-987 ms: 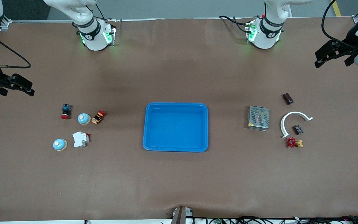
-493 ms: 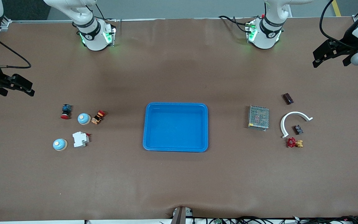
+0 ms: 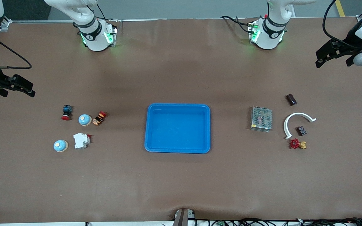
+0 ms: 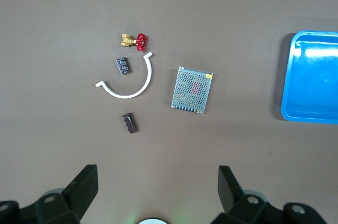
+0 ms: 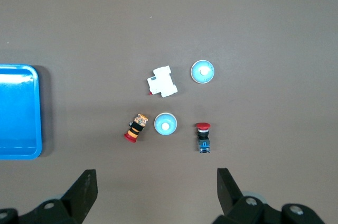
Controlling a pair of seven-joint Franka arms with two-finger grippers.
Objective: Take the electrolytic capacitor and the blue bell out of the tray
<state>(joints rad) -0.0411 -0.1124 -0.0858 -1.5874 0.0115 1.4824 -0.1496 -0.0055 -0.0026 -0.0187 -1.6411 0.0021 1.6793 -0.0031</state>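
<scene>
Seemingly finished: blue tray (image 3: 177, 128) bare mid-table, capacitor (image 3: 291, 99) and blue bells (image 3: 85, 119) out, left gripper (image 3: 335, 54) and right gripper (image 3: 14, 85) spread empty over table ends.

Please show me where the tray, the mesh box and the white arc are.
tray (image 3: 177, 108): front view, on its rim nearest the robot bases.
mesh box (image 3: 261, 118): front view, middle of its mesh top.
white arc (image 4: 138, 87): left wrist view, on the curved band.

1. Left hand (image 4: 156, 192) hangs wide open over the table (image 4: 237, 23)
2. Electrolytic capacitor (image 4: 130, 123) beside white curved piece (image 4: 129, 83)
3. Mesh box (image 4: 193, 90) between that piece and tray (image 4: 311, 78)
</scene>
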